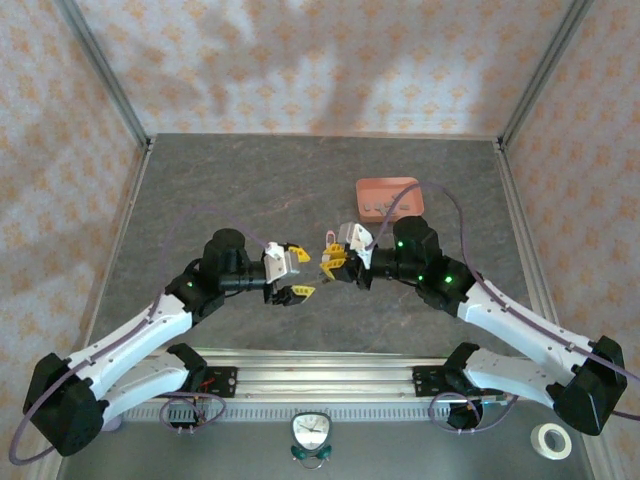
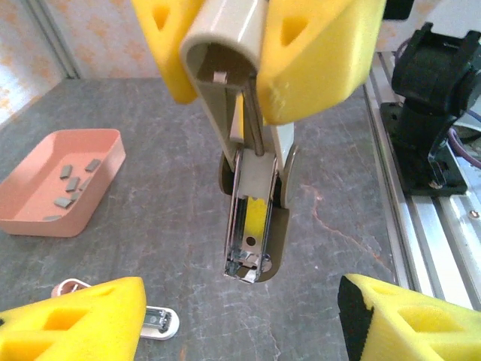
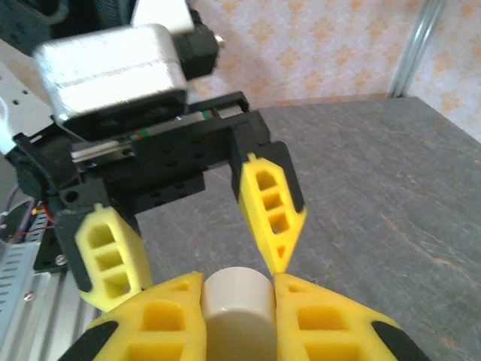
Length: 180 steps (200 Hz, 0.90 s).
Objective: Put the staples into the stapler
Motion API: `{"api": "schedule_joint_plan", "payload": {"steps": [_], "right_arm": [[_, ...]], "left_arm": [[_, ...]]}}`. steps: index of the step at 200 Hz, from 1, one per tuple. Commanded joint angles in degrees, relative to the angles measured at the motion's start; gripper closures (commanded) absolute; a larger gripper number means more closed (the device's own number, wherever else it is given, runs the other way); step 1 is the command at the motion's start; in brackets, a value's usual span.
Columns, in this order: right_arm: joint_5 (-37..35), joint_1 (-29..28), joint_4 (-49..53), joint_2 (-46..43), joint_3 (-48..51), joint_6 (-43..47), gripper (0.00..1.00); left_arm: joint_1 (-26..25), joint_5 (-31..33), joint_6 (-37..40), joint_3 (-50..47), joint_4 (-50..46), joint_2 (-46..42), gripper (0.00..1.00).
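My right gripper is shut on the beige stapler, holding it up over the middle of the table. In the left wrist view the stapler hangs flipped open, its metal magazine channel facing the camera between the right gripper's yellow fingers. My left gripper faces it, open and holding nothing, with its pads below the stapler's tip. In the right wrist view the stapler's rounded end is clamped between my fingers. Several grey staples lie in the salmon-pink tray, which stands at the back right.
A small white, metal-tipped object lies on the table just behind the right gripper's fingers. A tape roll and a small clock sit by the near rail. Metal cage posts frame the table.
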<state>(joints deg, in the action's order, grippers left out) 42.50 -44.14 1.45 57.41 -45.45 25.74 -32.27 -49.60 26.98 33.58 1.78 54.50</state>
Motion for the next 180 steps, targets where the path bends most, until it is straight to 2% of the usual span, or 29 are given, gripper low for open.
{"api": "schedule_joint_plan", "payload": {"steps": [1,57,88,119,180], "right_arm": [[3.81,0.19,0.59,0.34,-3.13,1.13,1.0],[5.66,0.17,0.38,1.56,-4.82,0.6,1.0],[6.28,0.19,-0.2,2.48,-5.17,0.11,1.0],[6.98,0.14,-1.23,3.32,-5.44,-0.6,1.0],[6.71,0.23,-2.95,3.63,-4.83,-1.59,1.0]], "left_arm": [[-0.25,-4.1,1.23,1.7,0.82,0.82,0.31],[-0.32,-5.98,0.7,2.27,1.52,1.72,0.31],[-0.33,-7.38,-1.76,2.51,5.16,3.71,0.31],[-0.38,-8.85,-5.17,3.45,9.47,6.1,0.36],[-1.04,-9.81,-5.58,4.55,9.98,7.8,0.42]]}}
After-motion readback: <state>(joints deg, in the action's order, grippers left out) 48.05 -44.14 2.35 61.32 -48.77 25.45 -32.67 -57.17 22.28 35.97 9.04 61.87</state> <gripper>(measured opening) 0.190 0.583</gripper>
